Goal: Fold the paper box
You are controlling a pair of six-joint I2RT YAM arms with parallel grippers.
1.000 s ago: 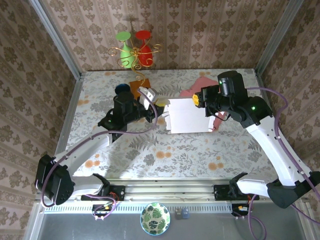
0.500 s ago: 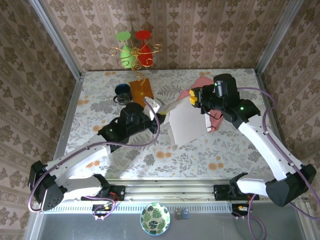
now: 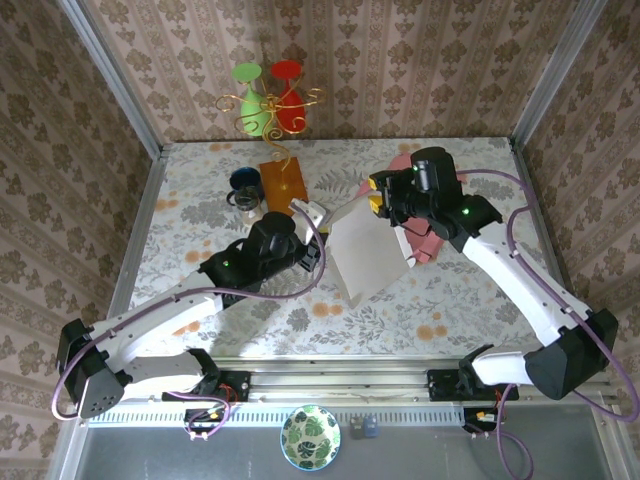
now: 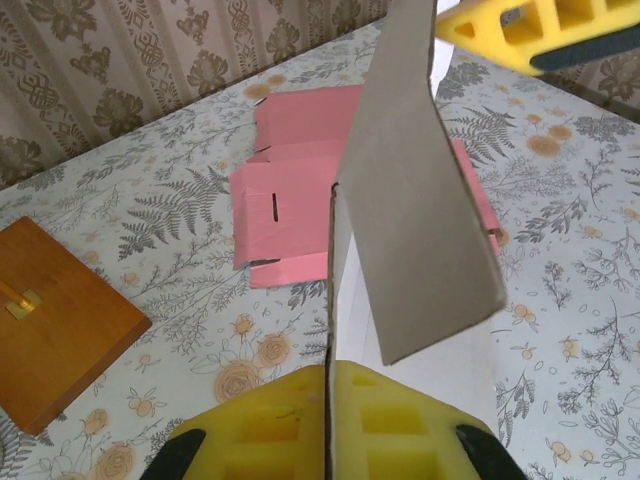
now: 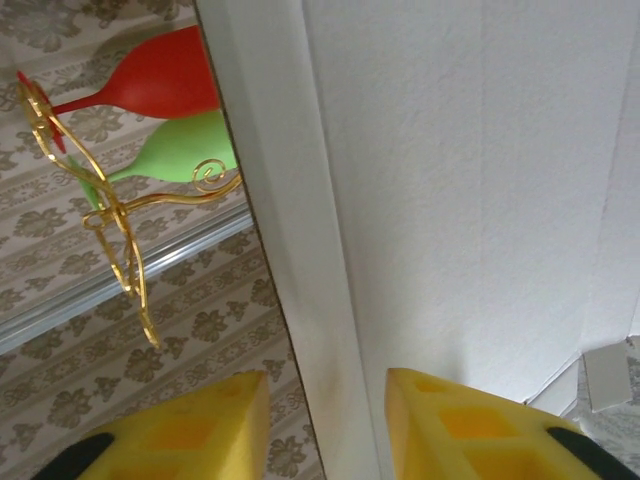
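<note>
One white box (image 3: 365, 252), one pink sheet (image 4: 296, 190), two goblets (image 3: 291, 112)

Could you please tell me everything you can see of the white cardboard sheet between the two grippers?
The white cardboard sheet is a box blank, white on one face and grey-brown on the other, with a creased narrow strip along one edge. It is raised steeply on edge above the floral table. The left gripper has its jaws shut on one edge. The right gripper straddles the opposite edge with jaws apart, one pad clear of it. Whether its lowest corner touches the table is unclear.
</note>
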